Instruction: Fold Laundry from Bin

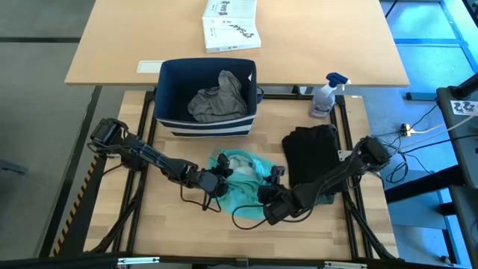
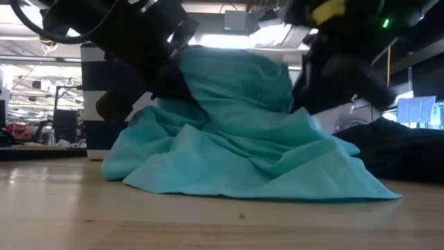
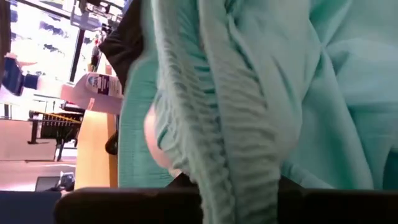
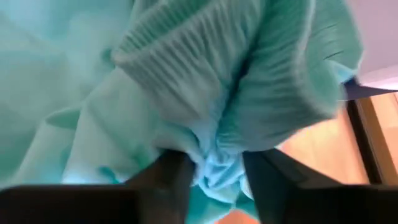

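Note:
The teal garment (image 1: 243, 179) lies bunched on the table's middle, in front of the navy bin (image 1: 168, 97); in the low view it (image 2: 236, 139) rises in a heap between the two arms. My left gripper (image 1: 220, 179) is shut on its left side and my right gripper (image 1: 270, 200) is opening at its near right side. A grey garment (image 1: 218, 101) lies crumpled inside the bin. A black garment (image 1: 310, 153) lies folded flat on the table to the right. My left gripper has the teal garment's ribbed band (image 3: 239, 177), which runs down between its two fingers. It comes in slanting down from the table's left. The cloth's upper part is raised; its lower folds (image 2: 208, 180) rest on the table. My right gripper is opening, letting go of a bunched wad of the teal garment (image 4: 217, 165), just below its ribbed band (image 4: 205, 68), between its two fingers (image 4: 171, 180). Several layers are gathered there. It comes in slanting down from the table's near right, and the cloth below spreads slack on the table.
A spray bottle (image 1: 326, 96) stands at the far right, behind the black garment. A white printed box (image 1: 230, 24) lies on the farther desk. Bare wood (image 1: 172, 217) shows along the near edge, left of the teal heap.

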Robot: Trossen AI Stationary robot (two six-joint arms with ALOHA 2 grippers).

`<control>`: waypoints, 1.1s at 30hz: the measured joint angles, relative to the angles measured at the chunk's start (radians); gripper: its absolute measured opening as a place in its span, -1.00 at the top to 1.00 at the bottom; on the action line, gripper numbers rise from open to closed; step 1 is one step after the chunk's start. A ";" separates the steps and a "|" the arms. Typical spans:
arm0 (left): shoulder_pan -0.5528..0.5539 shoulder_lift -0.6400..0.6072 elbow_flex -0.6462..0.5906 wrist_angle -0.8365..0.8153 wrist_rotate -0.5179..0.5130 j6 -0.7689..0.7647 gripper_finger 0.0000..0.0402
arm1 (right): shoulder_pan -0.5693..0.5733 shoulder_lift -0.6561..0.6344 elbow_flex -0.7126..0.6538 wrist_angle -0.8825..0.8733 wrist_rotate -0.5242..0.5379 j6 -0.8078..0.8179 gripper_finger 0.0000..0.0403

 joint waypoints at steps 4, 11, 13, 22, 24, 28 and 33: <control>0.001 -0.001 0.000 0.000 0.050 -0.001 0.96 | 0.001 -0.086 0.000 -0.007 -0.013 -0.002 0.03; 0.000 -0.001 0.000 -0.007 0.112 -0.007 0.96 | -0.007 -0.262 0.001 0.052 -0.015 -0.014 -0.29; 0.000 -0.001 0.000 -0.008 0.128 -0.007 0.96 | -0.021 -0.297 0.001 0.072 -0.052 -0.043 -0.30; 0.001 -0.001 0.000 -0.013 0.134 0.000 0.96 | -0.122 -0.361 0.002 0.191 -0.320 -0.100 -0.28; 0.001 -0.001 0.000 -0.013 0.140 0.003 0.96 | -0.159 -0.361 0.002 0.211 -0.354 -0.117 -0.28; 0.001 -0.001 0.000 -0.014 0.155 0.012 0.96 | -0.272 -0.361 0.002 0.225 -0.463 -0.127 -0.28; -0.001 -0.001 0.000 -0.017 0.155 0.026 0.96 | -0.398 -0.362 -0.012 0.239 -0.614 -0.109 -0.27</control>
